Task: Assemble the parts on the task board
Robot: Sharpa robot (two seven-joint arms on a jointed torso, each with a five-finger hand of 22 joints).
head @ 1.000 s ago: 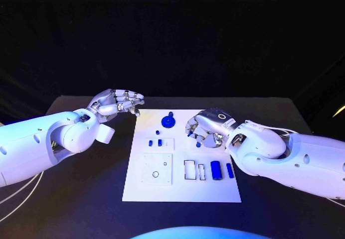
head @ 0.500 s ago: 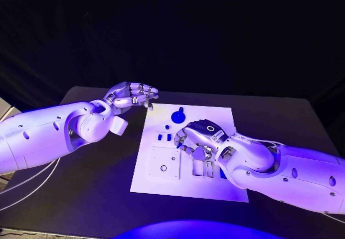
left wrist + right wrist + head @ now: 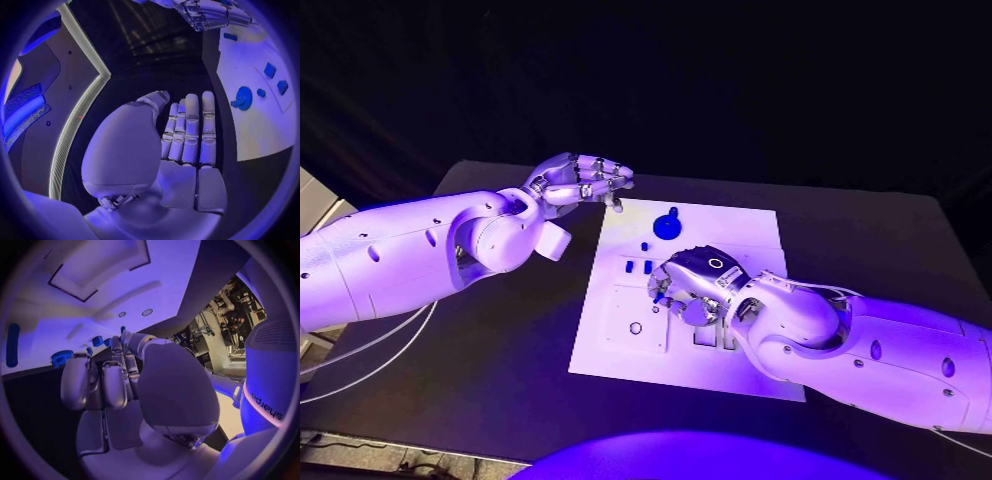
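The white task board (image 3: 625,355) lies in the middle of the black table. A round blue part (image 3: 666,226) sits near its far edge, with two small blue parts (image 3: 640,267) standing in a block closer in. My right hand (image 3: 692,285) hovers over the board's middle with its fingers curled, and a small blue part (image 3: 659,297) shows at its fingertips. My left hand (image 3: 581,181) hangs above the board's far left corner, fingers curled in and holding nothing. The left wrist view shows the board (image 3: 262,125) and the round blue part (image 3: 241,97).
A white block with round holes (image 3: 635,315) sits on the board's left half. My right forearm (image 3: 877,345) covers the board's right side. A long blue part (image 3: 12,345) lies on the board in the right wrist view. Black table (image 3: 488,350) surrounds the board.
The head camera has shifted. My right hand has moved from the board's right side toward its middle, carrying the small blue part. My left hand stays by the far left corner.
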